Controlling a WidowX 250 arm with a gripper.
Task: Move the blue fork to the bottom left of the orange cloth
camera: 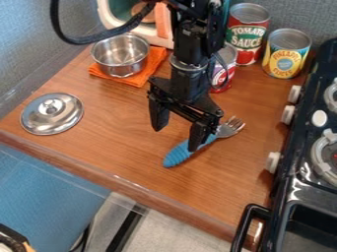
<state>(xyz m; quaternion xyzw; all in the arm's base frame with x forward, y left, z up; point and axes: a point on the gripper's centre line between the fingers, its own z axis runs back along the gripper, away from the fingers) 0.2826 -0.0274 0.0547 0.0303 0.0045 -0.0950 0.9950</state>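
Near the blue fork [176,155], the hand [176,139] is hanging open; beyond the fork, the orange cloth [155,59] is lying under a pot [121,58].

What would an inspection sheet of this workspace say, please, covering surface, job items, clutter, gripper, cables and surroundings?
Surface: wood-look counter; spills, nothing seen.
Job's things: blue fork lies aslant, tines toward the stove; orange cloth lies under a metal pot.
Clutter: metal lid at the left; red can, yellow can and a third can partly behind the arm.
Gripper: gripper open, one finger overlapping the fork's handle in view; contact unclear.
Cables: black cable loops beside the arm, above the pot in view.
Surroundings: stove at right, grey wall at left.
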